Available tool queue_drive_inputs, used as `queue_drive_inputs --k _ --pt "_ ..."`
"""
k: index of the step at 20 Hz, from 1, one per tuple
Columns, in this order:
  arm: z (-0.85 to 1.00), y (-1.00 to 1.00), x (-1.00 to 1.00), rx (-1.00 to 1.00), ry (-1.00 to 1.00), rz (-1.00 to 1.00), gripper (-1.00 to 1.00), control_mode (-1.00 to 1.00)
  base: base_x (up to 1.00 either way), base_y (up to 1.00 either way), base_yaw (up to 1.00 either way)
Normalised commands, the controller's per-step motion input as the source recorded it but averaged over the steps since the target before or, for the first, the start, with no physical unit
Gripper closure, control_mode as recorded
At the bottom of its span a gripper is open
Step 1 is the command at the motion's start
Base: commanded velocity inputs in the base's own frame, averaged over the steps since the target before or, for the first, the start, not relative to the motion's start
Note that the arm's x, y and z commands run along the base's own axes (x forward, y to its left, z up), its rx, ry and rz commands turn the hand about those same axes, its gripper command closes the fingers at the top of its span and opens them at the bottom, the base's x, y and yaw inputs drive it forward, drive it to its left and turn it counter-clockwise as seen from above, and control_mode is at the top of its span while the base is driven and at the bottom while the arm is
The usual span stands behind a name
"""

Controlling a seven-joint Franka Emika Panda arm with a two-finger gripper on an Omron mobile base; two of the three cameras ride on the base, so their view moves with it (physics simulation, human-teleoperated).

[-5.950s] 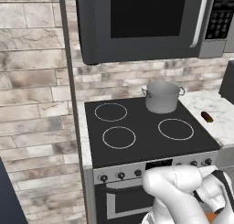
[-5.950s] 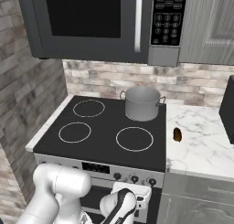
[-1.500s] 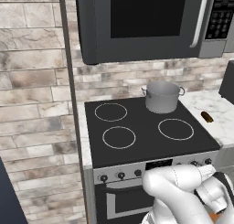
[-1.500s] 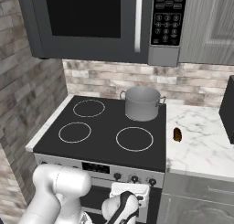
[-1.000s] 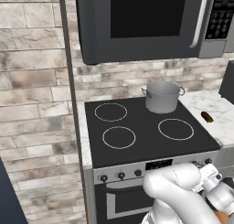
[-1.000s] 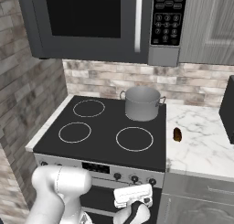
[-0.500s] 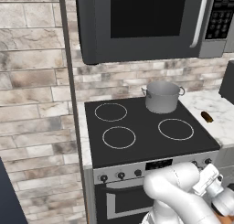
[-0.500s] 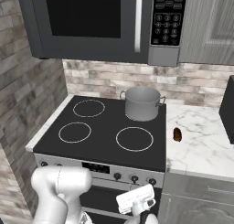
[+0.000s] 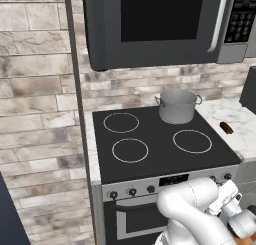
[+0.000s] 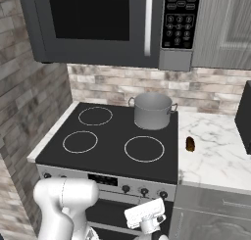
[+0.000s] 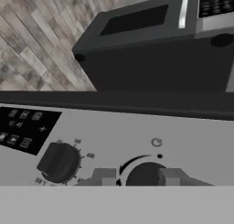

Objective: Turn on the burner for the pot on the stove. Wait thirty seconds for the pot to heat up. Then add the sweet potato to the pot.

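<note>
Stove (image 9: pixel 155 154): you see its black glass top at frame centre.
Pot (image 9: pixel 177 105): on the rear right ring.
Sweet potato (image 10: pixel 190 144): right, on marble counter (image 10: pixel 215 156).
Gripper (image 11: pixel 137 177): fingers open around a knob (image 11: pixel 145 174).

We see flat, even rendered light in both base views, with no strong source and only soft shading under the microwave (image 9: pixel 160 26). The black stove (image 10: pixel 112 141) top gives no glare, and the pot (image 9: pixel 177 105) shows a mild sheen on its brushed metal. Edges look jagged and a little soft. In the hand view, everything is coarser and blurrier, and the knob (image 11: pixel 145 175) markings are mostly too smeared to read
</note>
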Motion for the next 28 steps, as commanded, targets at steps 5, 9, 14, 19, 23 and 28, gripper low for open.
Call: queue_drive_inputs --k 5,9,14,19,23,28 --pt "0.14 0.05 0.61 -0.01 -0.01 -0.03 1.00 -1.00 0.00 0.00 0.00" --pt "0.02 0.03 0.46 -0.08 -0.17 0.00 1.00 -1.00 0.00 0.00 0.00" --pt "0.00 0.01 0.21 -0.10 -0.28 0.02 1.00 -1.00 0.00 0.00 0.00" --pt "0.00 0.00 0.01 0.00 0.00 0.00 1.00 -1.00 0.00 0.00 0.00" --pt "0.00 0.00 0.00 0.00 -0.03 0.01 1.00 -1.00 0.00 0.00 0.00" --pt "0.00 0.00 0.16 -0.05 -0.16 0.06 1.00 -1.00 0.00 0.00 0.00"
